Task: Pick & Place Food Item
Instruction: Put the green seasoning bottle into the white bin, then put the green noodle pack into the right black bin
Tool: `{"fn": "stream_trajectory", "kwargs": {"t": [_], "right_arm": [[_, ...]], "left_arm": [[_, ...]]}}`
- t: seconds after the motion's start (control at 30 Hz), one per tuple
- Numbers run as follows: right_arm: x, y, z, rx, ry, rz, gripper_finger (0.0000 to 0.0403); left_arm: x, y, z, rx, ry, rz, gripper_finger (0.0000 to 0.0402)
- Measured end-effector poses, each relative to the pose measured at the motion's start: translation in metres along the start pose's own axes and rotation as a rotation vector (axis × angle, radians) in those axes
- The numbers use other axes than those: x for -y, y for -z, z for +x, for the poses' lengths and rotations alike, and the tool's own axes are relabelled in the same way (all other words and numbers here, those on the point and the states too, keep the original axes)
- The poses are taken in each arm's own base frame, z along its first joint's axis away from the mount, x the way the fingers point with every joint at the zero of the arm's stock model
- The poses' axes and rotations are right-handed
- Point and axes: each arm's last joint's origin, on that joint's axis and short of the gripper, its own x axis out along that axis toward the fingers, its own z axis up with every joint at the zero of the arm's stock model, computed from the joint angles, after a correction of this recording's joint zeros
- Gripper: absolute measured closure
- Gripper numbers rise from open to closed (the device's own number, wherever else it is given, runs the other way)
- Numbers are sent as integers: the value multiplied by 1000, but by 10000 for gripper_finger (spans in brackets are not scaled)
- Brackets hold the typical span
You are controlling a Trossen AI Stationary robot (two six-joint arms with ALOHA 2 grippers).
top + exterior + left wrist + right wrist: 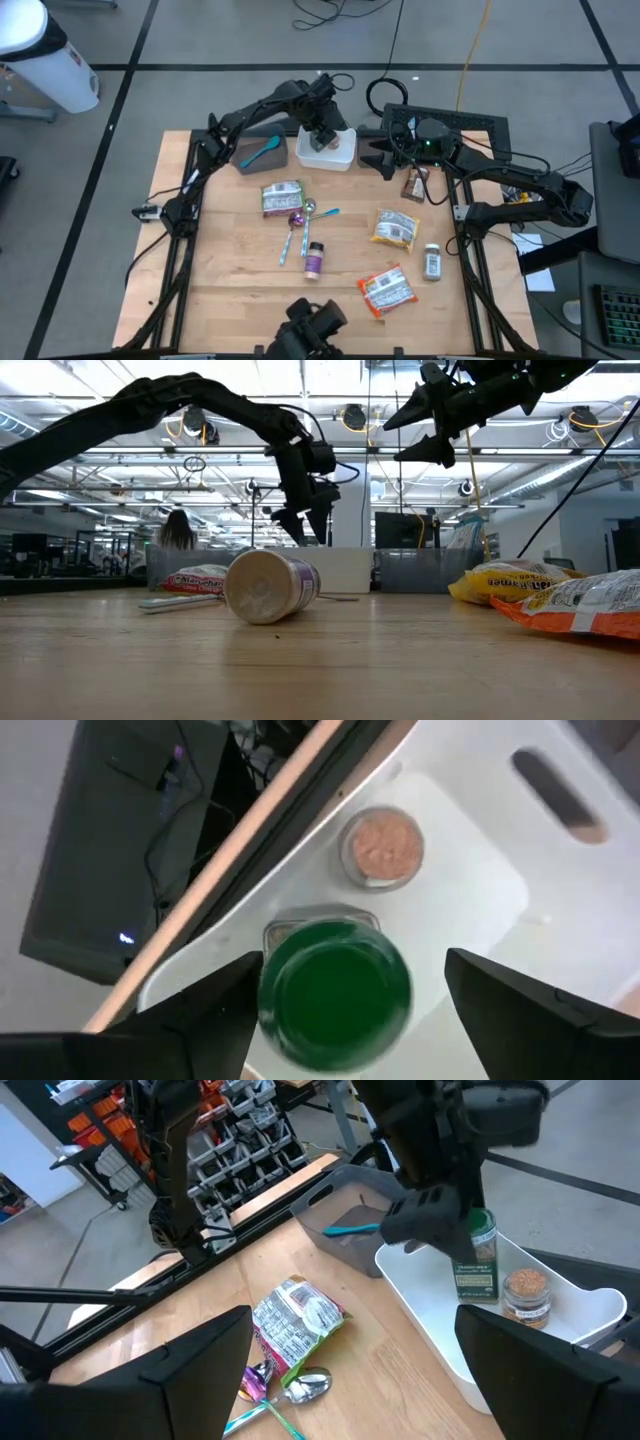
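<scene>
The left gripper (322,133) hangs over the white bin (345,158) at the far edge of the table (240,270). Its fingers (205,1010) stand apart, one on each side of a green-capped jar (335,995). The jar stands upright on the bin's floor, and the fingers show a gap to the cap on one side, so nothing is clamped. Just beside it in the same bin stands a second jar (381,848) holding a pinkish-orange spice. From the right wrist view, the green-capped jar (477,1260) is seen upright with the left gripper just above its cap.

The left arm reaches from the table's left edge, across the far side, and bends down at the wrist so the gripper points straight into the bin.

The right gripper (385,158) waits just to the right of the bin, raised above the table, its fingers wide apart and empty.

A grey bin (262,153) with a teal utensil sits left of the white one. Snack packets (282,197), spoons (300,225) and small jars (313,258) lie scattered on the wood nearer the camera.
</scene>
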Motion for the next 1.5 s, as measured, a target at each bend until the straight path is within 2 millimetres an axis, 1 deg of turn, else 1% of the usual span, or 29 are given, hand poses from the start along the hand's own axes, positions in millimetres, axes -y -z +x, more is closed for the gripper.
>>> {"fn": "stream_trajectory", "kwargs": {"t": [0.07,0.17,0.27,0.37,0.53,0.6,0.7,0.8,0.87,0.97,1.03,1.1,1.2,1.3,1.4,1.5], "right_arm": [[0,0,0,0,0,0,62],[0,0,0,0,0,0,62],[0,0,0,1,1,0,62],[0,0,0,1,1,-1,62],[0,-1,0,8,-1,5,62],[0,-1,0,10,-1,24,62],[0,-1,0,9,1,46,62],[0,-1,0,11,5,76,62],[0,-1,0,11,5,95,62],[1,2,1,15,4,122,62],[4,8,2,9,7,156,62],[8,17,4,11,5,209,62],[12,35,7,54,-22,308,62],[13,57,8,122,-58,409,62],[9,75,6,203,-108,452,62],[1,89,4,242,-118,456,62]], "left_arm": [[1,-1,-13,28,-6,4,80],[1,-2,-40,86,-56,27,80],[0,0,-77,160,-96,51,80],[1,5,-123,254,-105,53,80],[13,26,-201,420,-73,42,80],[19,36,-226,468,-23,44,80],[31,51,-253,509,56,73,80],[43,64,-269,521,118,117,80],[52,68,-274,522,133,152,80],[66,72,-273,506,163,209,80],[74,73,-272,497,208,244,80],[84,74,-264,483,264,275,80],[99,72,-240,445,357,316,80],[115,75,-208,409,457,335,80],[129,86,-178,382,555,341,80],[141,100,-155,391,643,347,80]]}}
